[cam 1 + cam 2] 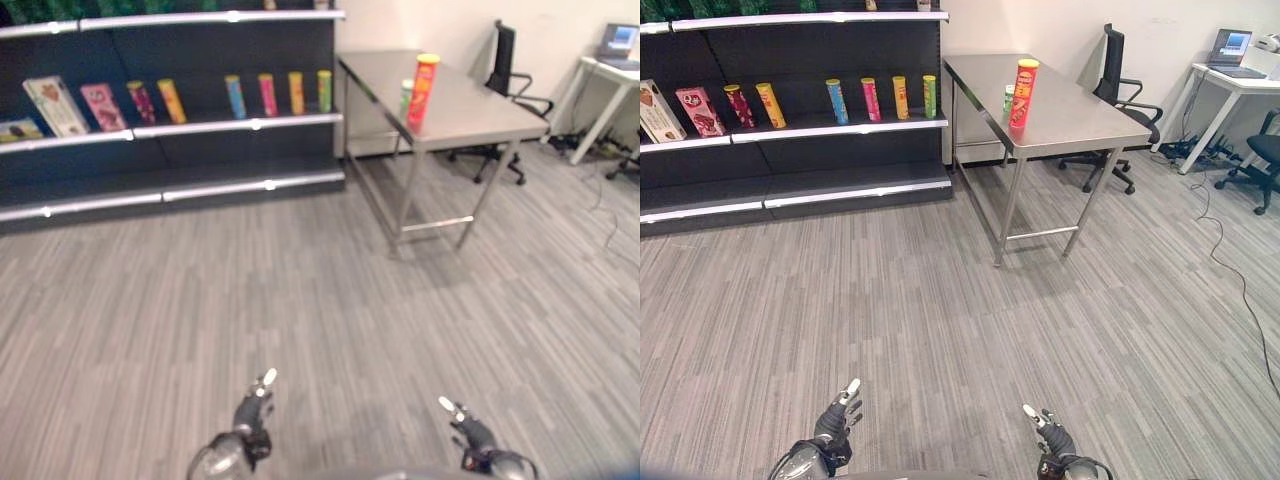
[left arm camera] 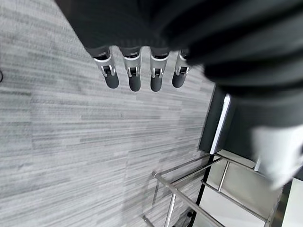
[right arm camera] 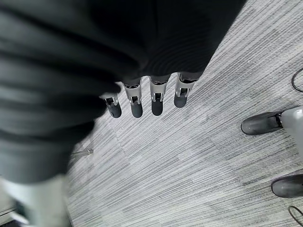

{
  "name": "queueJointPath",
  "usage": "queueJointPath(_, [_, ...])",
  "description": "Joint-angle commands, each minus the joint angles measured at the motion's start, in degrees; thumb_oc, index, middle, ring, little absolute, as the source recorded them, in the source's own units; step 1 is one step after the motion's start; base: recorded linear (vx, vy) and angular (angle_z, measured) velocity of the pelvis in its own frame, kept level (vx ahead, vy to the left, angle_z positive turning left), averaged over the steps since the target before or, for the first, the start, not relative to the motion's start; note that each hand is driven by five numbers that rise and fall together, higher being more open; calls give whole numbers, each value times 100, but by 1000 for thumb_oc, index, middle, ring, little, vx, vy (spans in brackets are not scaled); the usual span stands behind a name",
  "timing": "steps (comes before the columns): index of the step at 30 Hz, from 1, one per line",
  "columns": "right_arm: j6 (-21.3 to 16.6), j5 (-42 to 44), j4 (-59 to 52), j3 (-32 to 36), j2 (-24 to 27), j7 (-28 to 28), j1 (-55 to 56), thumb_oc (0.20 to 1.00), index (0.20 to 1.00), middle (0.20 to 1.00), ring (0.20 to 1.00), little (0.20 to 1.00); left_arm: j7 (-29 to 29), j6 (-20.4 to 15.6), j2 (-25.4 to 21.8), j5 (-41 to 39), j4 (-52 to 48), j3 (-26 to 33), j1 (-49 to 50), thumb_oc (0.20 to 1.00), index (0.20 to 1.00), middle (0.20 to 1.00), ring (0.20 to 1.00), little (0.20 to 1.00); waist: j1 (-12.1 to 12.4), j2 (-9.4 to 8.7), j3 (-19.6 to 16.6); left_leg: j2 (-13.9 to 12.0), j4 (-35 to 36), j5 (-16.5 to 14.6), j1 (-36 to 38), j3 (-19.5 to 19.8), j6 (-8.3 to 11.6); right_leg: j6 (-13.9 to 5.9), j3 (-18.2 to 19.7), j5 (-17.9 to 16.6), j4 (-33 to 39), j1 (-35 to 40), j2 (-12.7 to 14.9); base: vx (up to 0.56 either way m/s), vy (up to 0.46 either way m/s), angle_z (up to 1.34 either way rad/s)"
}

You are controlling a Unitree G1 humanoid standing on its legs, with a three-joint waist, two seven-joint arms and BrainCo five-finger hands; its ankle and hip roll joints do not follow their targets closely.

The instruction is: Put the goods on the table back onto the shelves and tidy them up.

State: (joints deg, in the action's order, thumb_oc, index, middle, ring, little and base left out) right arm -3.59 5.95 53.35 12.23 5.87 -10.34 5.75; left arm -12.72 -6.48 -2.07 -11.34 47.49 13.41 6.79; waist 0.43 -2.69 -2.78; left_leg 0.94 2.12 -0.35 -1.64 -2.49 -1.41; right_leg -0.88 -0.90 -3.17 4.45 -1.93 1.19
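A wide stretch of grey floor [image 1: 940, 300] lay open between the robot and the far shelves [image 1: 790, 130] on the left and the steel surface [image 1: 1070, 115] to their right. A tall red can [image 1: 1022, 93] stood upright near the surface's front left corner, a small green can [image 1: 1008, 98] just behind it. Both were far from the left robot hand [image 1: 836, 415] and the right robot hand [image 1: 1048, 430], which hung low, fingers straight, grasping nothing. The right wrist view alone showed dark shoes [image 3: 260, 124].

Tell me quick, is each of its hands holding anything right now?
Left hand: open, fingers straight, holding nothing.
Right hand: open, fingers straight, holding nothing.
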Motion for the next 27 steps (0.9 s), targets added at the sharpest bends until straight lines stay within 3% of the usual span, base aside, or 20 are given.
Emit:
queueJointPath(1, [-202, 139, -172, 105, -68, -84, -202, 1000, 1000, 1000, 1000, 1000, -194, -252, 1, -141, -105, -29, -198, 1000, 1000, 1000, 1000, 1000, 39, 125, 31, -329, 288, 218, 274, 35, 356, -14, -44, -178, 55, 99, 9, 0, 0, 0])
queueJointPath(9, [-260, 15, 305, -140, -65, -81, -389, 1000, 1000, 1000, 1000, 1000, -53, -236, -188, 120, 128, -297, -288, 1000, 1000, 1000, 1000, 1000, 101, 103, 15, -322, 288, 229, 267, 56, 359, 4, -69, -160, 55, 126, -3, -7, 1, -2])
queueJointPath(12, [-239, -76, 995, -251, -64, -64, -686, 1000, 1000, 1000, 1000, 1000, 242, -169, -683, 812, 634, -981, -401, 1000, 1000, 1000, 1000, 1000, 114, 76, 45, -314, 288, 218, 259, 57, 345, 21, -59, -168, 55, 111, 4, -10, 4, -1])
queueJointPath(15, [-181, -239, 1748, -458, -50, -64, -1025, 1000, 1000, 1000, 1000, 1000, 418, -95, -815, 1157, 1192, -1430, -621, 1000, 1000, 1000, 1000, 1000, 139, 57, 53, -302, 288, 198, 253, 53, 329, 39, -51, -168, 55, 97, 7, 0, 0, 0])
queueJointPath(27, [-330, -60, 1524, -176, 76, -72, -719, 1000, 1000, 1000, 1000, 1000, 433, -169, -587, 776, 890, -1034, -465, 1000, 1000, 1000, 1000, 1000, 128, 82, 52, -301, 288, 177, 232, 52, 310, 53, -55, -134, 55, 74, -7, 0, 0, 0])
